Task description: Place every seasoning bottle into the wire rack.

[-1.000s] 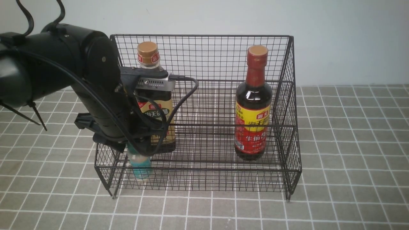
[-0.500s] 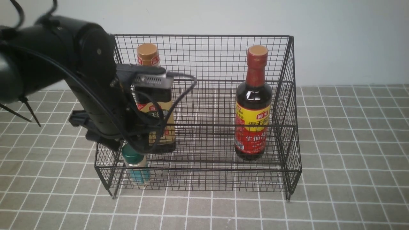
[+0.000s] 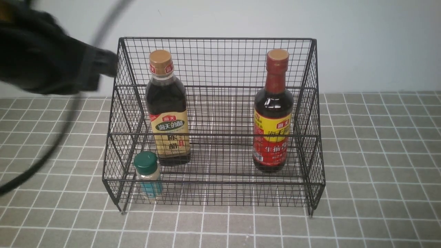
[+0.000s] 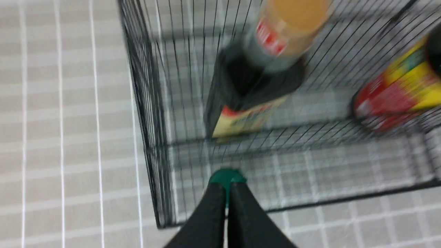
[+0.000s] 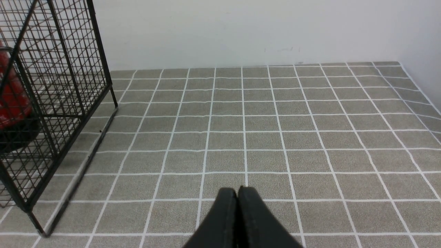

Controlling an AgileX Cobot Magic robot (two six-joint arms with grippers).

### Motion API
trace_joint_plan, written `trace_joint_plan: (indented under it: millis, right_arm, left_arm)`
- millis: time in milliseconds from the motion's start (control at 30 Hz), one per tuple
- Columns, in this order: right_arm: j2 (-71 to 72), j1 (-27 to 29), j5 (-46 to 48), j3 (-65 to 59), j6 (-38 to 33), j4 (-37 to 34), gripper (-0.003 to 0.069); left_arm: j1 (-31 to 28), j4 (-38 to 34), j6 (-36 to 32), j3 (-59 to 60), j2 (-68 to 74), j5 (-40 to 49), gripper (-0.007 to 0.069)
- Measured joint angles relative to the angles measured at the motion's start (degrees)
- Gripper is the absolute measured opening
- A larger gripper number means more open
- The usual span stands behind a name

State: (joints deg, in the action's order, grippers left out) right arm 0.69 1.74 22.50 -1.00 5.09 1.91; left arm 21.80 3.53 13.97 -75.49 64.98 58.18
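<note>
- Rack: we find the large black wire-mesh rack (image 3: pixel 220 193) with stepped tiers, a tall back and sloping sides standing on the grey tiled tabletop (image 3: pixel 372 172), close to the pale wall (image 3: pixel 372 41).
- On the upper step, left part, we note the tall dark bottle with gold cap and tan label (image 3: pixel 168 113), upright.
- On the same step, right part, stands the tall dark bottle with red neck and red-yellow label (image 3: pixel 273 117), upright and well apart from the first.
- On the lowest tier, at the front left corner, sits the small green-capped shaker with teal label (image 3: pixel 148 175), upright, just in front of the gold-capped bottle (whether the two touch we cannot tell).
- All three bottles are thus inside the rack.
- We see the left arm (image 3: pixel 51 69) as a blurred black mass at the upper left, outside the rack's left side.
- Left gripper (image 4: pixel 226 203): in its wrist view the two black fingers are pressed together with nothing between them; the shaker's green cap shows just beyond their tips, not gripped.
- Right gripper (image 5: pixel 237 196): its fingers are likewise closed tight and empty, above bare tiles, with the rack's right side off to one edge of that wrist view.
- The left wrist view is motion-blurred; label print there is unreadable.
</note>
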Motion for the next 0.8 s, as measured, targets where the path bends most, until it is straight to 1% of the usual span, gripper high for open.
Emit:
trace_joint_plan:
  millis: [133, 333, 633, 733, 800]
  right_arm:
    - [0.0, 0.0, 0.0, 0.0, 0.0, 0.0, -0.0013]
    - [0.0, 0.0, -0.05, 0.0, 0.0, 0.0, -0.0013]
    - [0.0, 0.0, -0.05, 0.0, 0.0, 0.0, -0.0013]
    - [0.0, 0.0, -0.05, 0.0, 0.0, 0.0, -0.0013]
    - [0.0, 0.0, -0.05, 0.0, 0.0, 0.0, -0.0013]
  left_arm:
    - [0.0, 0.17, 0.0, 8.76, -11.67, -4.97, -0.0007]
    - [0.0, 0.17, -0.06, 17.67, -22.02, -5.63, -0.0007]
    - [0.0, 0.18, -0.47, 19.9, -27.45, -5.63, -0.0007]
    - [0.0, 0.25, -1.97, 19.9, -28.52, -6.26, -0.0007]
    - [0.0, 0.3, -4.59, 19.9, -30.28, -8.5, -0.0007]
